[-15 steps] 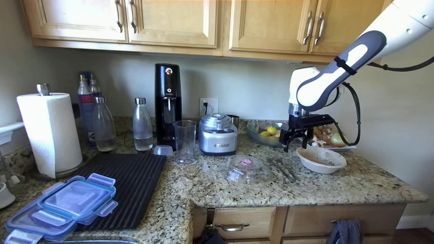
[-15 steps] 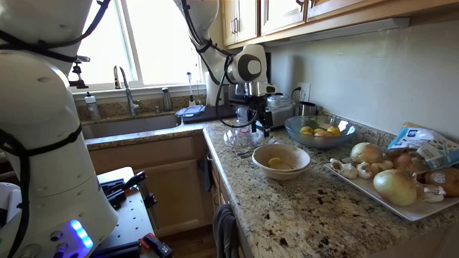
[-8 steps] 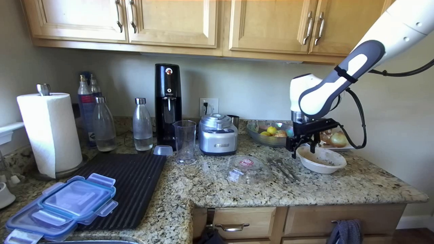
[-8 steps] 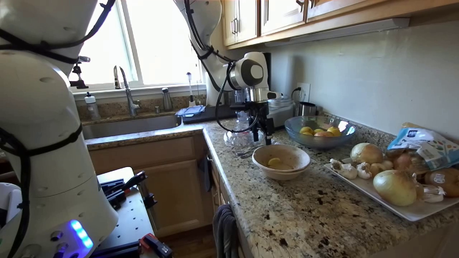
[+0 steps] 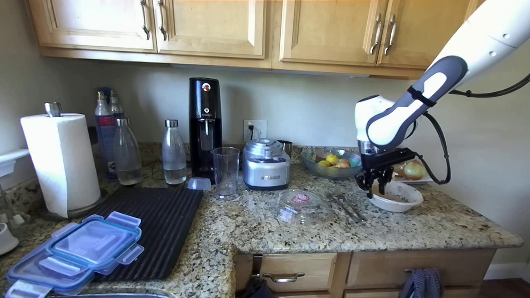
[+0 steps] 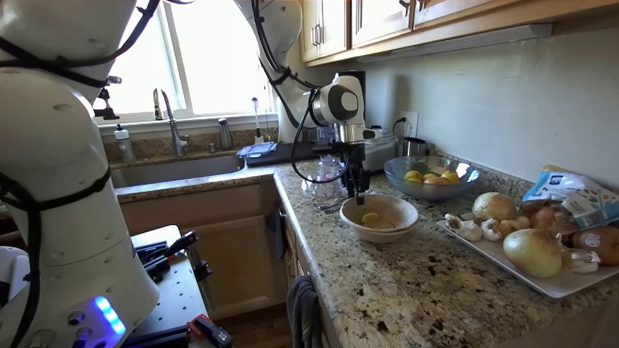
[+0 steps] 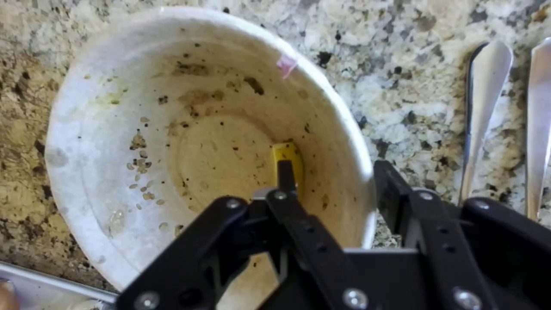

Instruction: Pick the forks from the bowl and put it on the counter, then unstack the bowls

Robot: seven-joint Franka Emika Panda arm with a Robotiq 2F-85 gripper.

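Two off-white bowls (image 6: 404,212) sit nested on the speckled counter (image 6: 411,295), the upper one soiled inside and holding a yellow peel (image 7: 282,151). My gripper (image 7: 334,168) straddles the upper bowl's rim: one finger is over the inside, the other outside the wall. The jaws are part-way apart, and a gap shows between the inner finger and the rim, so the gripper is open. Whether the outer finger touches the rim, I cannot tell. The forks (image 5: 350,209) lie on the counter beside the bowls; in the wrist view only their handles (image 7: 488,86) show.
A clear plastic lid (image 5: 304,207) lies past the forks. Behind stands a glass bowl with fruit (image 6: 396,181). A white tray of onions and garlic (image 6: 512,268) is close by the bowls. The counter's front edge (image 5: 372,248) runs near them.
My gripper has come down from above onto the rim of the upper bowl on the side by the forks, and its jaws have drawn closer together. The bowls and forks have stayed in place.
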